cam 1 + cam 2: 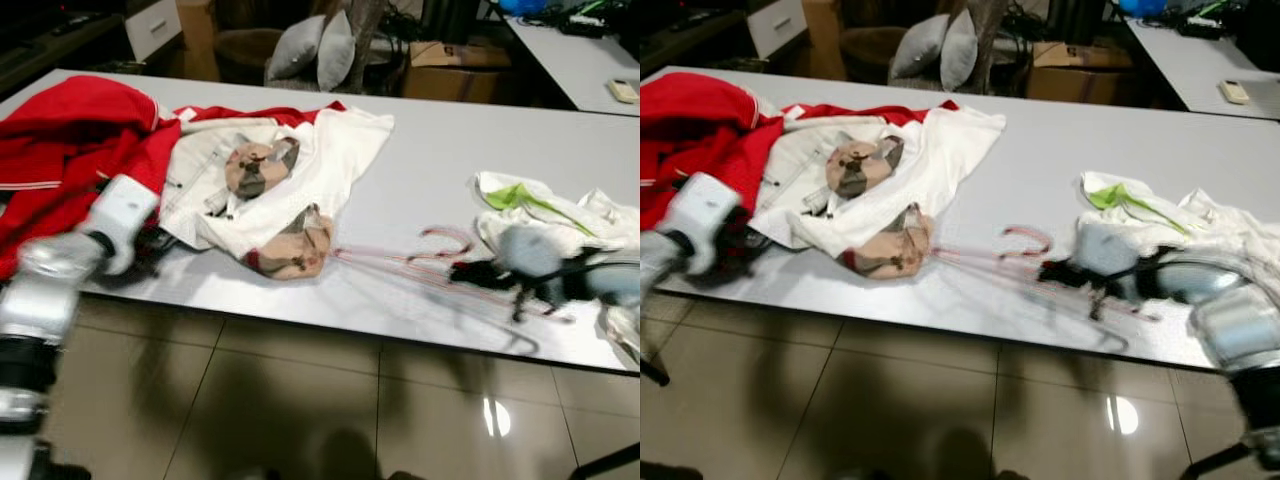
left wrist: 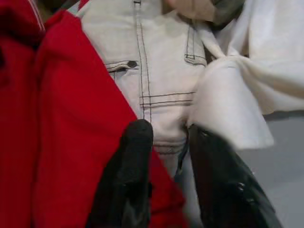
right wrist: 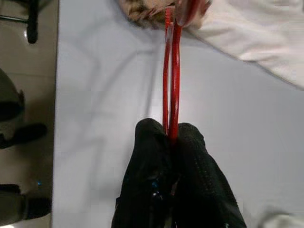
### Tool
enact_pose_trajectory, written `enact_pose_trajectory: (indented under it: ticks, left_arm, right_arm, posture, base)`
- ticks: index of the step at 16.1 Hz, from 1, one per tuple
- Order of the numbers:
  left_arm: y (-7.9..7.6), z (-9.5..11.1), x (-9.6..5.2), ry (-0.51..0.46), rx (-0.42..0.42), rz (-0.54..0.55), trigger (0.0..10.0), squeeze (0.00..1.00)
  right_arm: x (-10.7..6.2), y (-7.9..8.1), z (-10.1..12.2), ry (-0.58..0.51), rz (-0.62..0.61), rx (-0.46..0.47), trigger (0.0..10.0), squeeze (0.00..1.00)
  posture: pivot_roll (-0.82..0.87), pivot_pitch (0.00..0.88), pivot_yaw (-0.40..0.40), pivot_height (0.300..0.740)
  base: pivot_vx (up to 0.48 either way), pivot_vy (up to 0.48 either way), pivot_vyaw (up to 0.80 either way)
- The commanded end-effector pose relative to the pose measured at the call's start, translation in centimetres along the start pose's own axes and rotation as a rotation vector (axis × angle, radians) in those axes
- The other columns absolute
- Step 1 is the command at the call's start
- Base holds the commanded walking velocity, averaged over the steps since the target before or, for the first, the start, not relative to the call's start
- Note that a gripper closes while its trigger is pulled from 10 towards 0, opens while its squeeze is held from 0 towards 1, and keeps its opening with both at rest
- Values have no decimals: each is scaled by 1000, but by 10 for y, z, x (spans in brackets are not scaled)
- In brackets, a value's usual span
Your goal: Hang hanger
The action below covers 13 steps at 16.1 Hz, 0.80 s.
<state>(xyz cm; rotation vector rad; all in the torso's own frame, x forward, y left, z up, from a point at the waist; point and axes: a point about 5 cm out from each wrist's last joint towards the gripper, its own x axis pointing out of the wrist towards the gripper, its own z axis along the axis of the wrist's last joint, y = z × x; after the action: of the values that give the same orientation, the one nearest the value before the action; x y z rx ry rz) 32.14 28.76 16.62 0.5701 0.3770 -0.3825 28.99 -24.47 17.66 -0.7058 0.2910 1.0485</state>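
A thin red wire hanger (image 1: 420, 262) lies low over the white table (image 1: 430, 150), near its front edge, its hook (image 1: 445, 240) curling up. My right gripper (image 1: 470, 272) is shut on the hanger (image 3: 171, 71), whose two wires run out from between the black fingers (image 3: 152, 152) toward a plaid collar (image 3: 142, 14). My left gripper (image 1: 150, 245) hovers at the front left of the table, open, its fingers (image 2: 137, 156) over the red jacket (image 2: 57, 118) and a white denim garment (image 2: 152, 71). The head views are blurred.
A heap of clothes covers the table's left: the red jacket (image 1: 70, 140), a white shirt (image 1: 330, 150), plaid pieces (image 1: 290, 250). A white and green garment (image 1: 540, 205) lies at the right. Grey pillows (image 1: 320, 50), a cardboard box (image 1: 440, 70) and another table (image 1: 580, 60) stand behind. Tiled floor (image 1: 300, 400) lies in front.
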Motion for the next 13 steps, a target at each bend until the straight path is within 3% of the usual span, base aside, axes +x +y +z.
enact_pose_trajectory:
  ticks: [1, 2, 3, 6, 7, 8, 9, 11, 12, 13]
  left_arm:
    - [-9, 1, -5, 0, 39, -135, 10000, 1000]
    - [-9, -1, -9, 3, 45, -176, 10000, 1000]
    - [-4, -1, -18, -8, 74, -210, 10000, 1000]
    - [13, 6, -26, -65, 86, -145, 10000, 1000]
    - [18, 14, -32, -102, 50, -162, 10000, 1000]
    - [20, 30, -40, -212, -38, -185, 10000, 1000]
    - [18, 49, -46, -364, -131, -191, 10000, 1000]
    - [6, 67, -40, -533, -251, -74, 10000, 1000]
    - [-8, 72, -36, -585, -312, -52, 10000, 427]
    - [-33, 80, -32, -650, -403, 10, 10000, 141]
  right_arm:
    - [-13, -10, 9, 3, -33, -34, 10000, 0]
    - [-19, -13, 9, 26, -57, -46, 10000, 0]
    - [-32, -18, 17, 20, -98, 1, 10000, 0]
    - [-37, -21, 27, -43, -158, 102, 10000, 0]
    - [-37, -17, 29, -46, -151, 142, 10000, 0]
    - [-36, -10, 27, -52, -155, 186, 10000, 0]
    - [-31, -5, 27, -101, -214, 257, 10000, 0]
    - [-23, -6, 41, -249, -423, 374, 10000, 0]
    - [-20, -6, 48, -316, -511, 418, 10000, 0]
    - [-14, -3, 58, -404, -633, 477, 10000, 0]
  posture:
    - [-88, 0, 25, 740]
    - [-92, 0, 17, 740]
    - [-103, 0, 11, 740]
    - [-119, 0, 7, 740]
    - [-123, 0, 7, 740]
    - [-129, 0, 11, 740]
    - [-135, 3, 16, 740]
    - [-136, 37, 29, 740]
    - [-135, 40, 36, 740]
    - [-138, 54, 55, 740]
  base:
    - [0, 0, 0]
    - [0, 0, 0]
    - [0, 0, 0]
    - [0, 0, 0]
    - [0, 0, 0]
    - [0, 0, 0]
    - [0, 0, 0]
    - [0, 0, 0]
    - [0, 0, 0]
    - [0, 0, 0]
